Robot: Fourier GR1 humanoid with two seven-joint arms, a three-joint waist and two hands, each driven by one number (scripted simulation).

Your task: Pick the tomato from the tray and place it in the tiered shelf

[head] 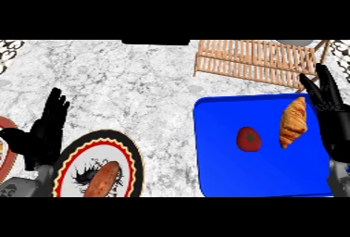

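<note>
A red tomato (pixel 249 139) with a green stem lies on the blue tray (pixel 226 176), left of the tray's middle. Beside it, to the right, lies a golden croissant (pixel 293 121). The wooden slatted tiered shelf (pixel 256 59) stands behind the tray at the upper right. My right hand (pixel 331 115) is at the tray's right edge, fingers straight and pointing up, open and holding nothing; it is right of the croissant and apart from the tomato. At the left of the counter my left hand (pixel 42 132) rests open, fingers up.
A round plate (pixel 71 159) with a red, yellow and black rim holds a sausage-like food (pixel 103 179) at the lower left. Another plate's rim (pixel 7 124) shows at the far left edge. The marble counter (pixel 130 88) stretches between the hands.
</note>
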